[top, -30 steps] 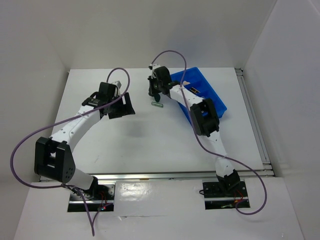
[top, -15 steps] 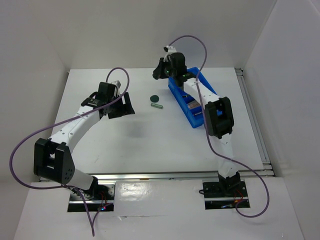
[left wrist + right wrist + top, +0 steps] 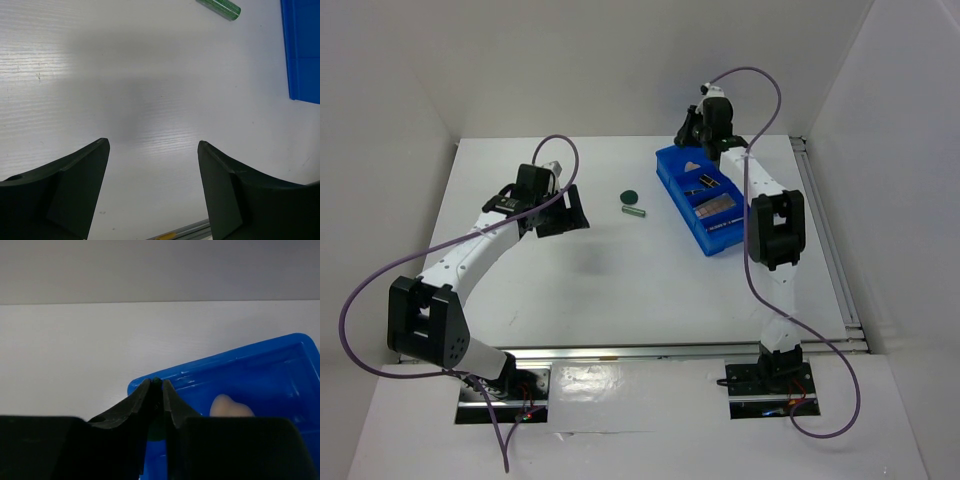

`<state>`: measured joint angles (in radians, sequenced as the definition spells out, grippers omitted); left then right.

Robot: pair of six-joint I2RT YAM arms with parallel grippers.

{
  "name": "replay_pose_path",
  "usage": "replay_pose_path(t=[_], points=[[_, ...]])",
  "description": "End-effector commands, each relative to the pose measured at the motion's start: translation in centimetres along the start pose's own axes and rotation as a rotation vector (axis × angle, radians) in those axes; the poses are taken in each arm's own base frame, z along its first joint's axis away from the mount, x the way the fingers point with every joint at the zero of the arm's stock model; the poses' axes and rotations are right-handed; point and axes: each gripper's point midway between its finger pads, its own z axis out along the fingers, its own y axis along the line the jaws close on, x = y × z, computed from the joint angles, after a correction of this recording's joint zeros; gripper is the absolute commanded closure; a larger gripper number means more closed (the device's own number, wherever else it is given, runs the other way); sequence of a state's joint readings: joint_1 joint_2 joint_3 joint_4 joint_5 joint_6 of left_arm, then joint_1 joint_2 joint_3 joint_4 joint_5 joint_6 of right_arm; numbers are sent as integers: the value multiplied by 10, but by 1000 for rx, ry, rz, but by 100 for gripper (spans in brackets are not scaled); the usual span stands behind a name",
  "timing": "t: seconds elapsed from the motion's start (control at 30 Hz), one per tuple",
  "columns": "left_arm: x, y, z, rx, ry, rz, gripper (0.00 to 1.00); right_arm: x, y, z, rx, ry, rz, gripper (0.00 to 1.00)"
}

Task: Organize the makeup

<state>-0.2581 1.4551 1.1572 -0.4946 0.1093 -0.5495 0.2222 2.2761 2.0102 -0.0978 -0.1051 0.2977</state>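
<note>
A green tube (image 3: 635, 211) and a dark green round piece (image 3: 630, 197) lie on the white table, left of the blue bin (image 3: 672, 187). The bin holds a beige sponge (image 3: 692, 166), black lipstick tubes (image 3: 705, 183) and a pinkish palette (image 3: 714, 205). My right gripper (image 3: 692, 135) hangs over the bin's far left corner. In the right wrist view it (image 3: 156, 382) is shut on a thin dark green piece (image 3: 160, 422), with the sponge (image 3: 227, 406) below to the right. My left gripper (image 3: 563, 212) stands open over bare table (image 3: 152, 142), the green tube (image 3: 220, 6) ahead of it.
White walls close in the table on three sides. A metal rail (image 3: 825, 230) runs along the table's right edge, and the bin's corner (image 3: 302, 50) shows at the right of the left wrist view.
My right gripper has risen from beside the green tube and swung right and back to the bin's far corner, uncovering the round piece on the table. The left arm has stayed still.
</note>
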Motion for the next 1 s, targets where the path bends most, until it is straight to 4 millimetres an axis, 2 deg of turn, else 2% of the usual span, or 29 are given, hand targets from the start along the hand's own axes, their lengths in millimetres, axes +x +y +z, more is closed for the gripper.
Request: replay_pose_path(t=[0.0, 0.03, 0.07, 0.13, 0.2, 0.23, 0.27, 0.3, 0.33, 0.37, 0.4, 0.43, 0.47, 0.5, 0.53, 0.57, 0.6, 0.63, 0.67, 0.7, 0.73, 0.8, 0.83, 0.9, 0.93, 0.97], points=[[-10, -7, -3, 25, -29, 23, 16, -9, 7, -3, 24, -25, -29, 75], [-10, -7, -3, 25, -29, 23, 17, -4, 3, 0, 38, -14, -28, 65], [-10, -7, -3, 25, -29, 23, 17, -3, 3, 1, 40, -8, -28, 51], [-9, -9, -4, 33, -25, 23, 17, -6, 6, 0, 29, -8, -28, 36], [-9, -9, -4, 33, -25, 23, 17, -6, 6, 0, 28, -8, -28, 27], [-10, -7, -3, 24, -30, 23, 17, -12, 8, -3, 25, -18, -29, 27], [-11, -8, -6, 28, -38, 24, 17, -6, 6, -2, 29, -5, -28, 27], [-11, -8, -6, 28, -38, 24, 17, -11, 16, -7, 12, -21, -44, 32], [-12, -7, -6, 19, -42, 24, 17, -4, 17, -8, 25, -14, -64, 35], [-13, -8, -9, 23, -50, 25, 17, -15, 27, -15, 14, -46, -83, 39], [-10, -6, -7, 19, -42, 24, 17, -10, 44, -18, -14, -44, -107, 44], [-10, -6, -7, 19, -42, 24, 17, 0, 51, -21, -24, -24, -143, 54], [-10, -6, -7, 19, -42, 24, 17, 2, 62, -23, -43, -28, -172, 57], [-10, -6, -7, 19, -42, 24, 17, 15, 88, -24, -82, -8, -212, 58], [-10, -6, -7, 19, -42, 24, 17, 23, 98, -26, -100, 7, -273, 58], [-13, -8, -9, 23, -50, 25, 17, 42, 105, -24, -108, 58, -309, 56], [-14, -7, -9, 15, -54, 25, 17, 56, 112, -22, -109, 90, -340, 50], [-12, -5, -9, 11, -45, 24, 17, 75, 127, -21, -121, 131, -368, 39], [-12, -4, -9, 2, -49, 24, 17, 94, 126, -14, -104, 199, -379, 22], [-10, -3, -9, -2, -41, 22, 17, 103, 128, -11, -95, 225, -375, 17], [-12, -3, -12, -6, -53, 23, 17, 111, 133, -8, -97, 247, -363, 15], [-16, -1, -16, -6, -68, 18, 17, 126, 127, 1, -74, 286, -359, 14], [-14, 0, -16, -10, -60, 17, 17, 131, 132, 3, -78, 290, -339, 12], [-19, 1, -22, -25, -90, 9, 17, 142, 127, 8, -60, 308, -332, 12], [-15, 8, -20, -53, -82, 7, 17, 142, 127, 8, -60, 308, -332, 11], [-18, 8, -24, -55, -98, 8, 17, 153, 122, 10, -53, 329, -334, 11]])
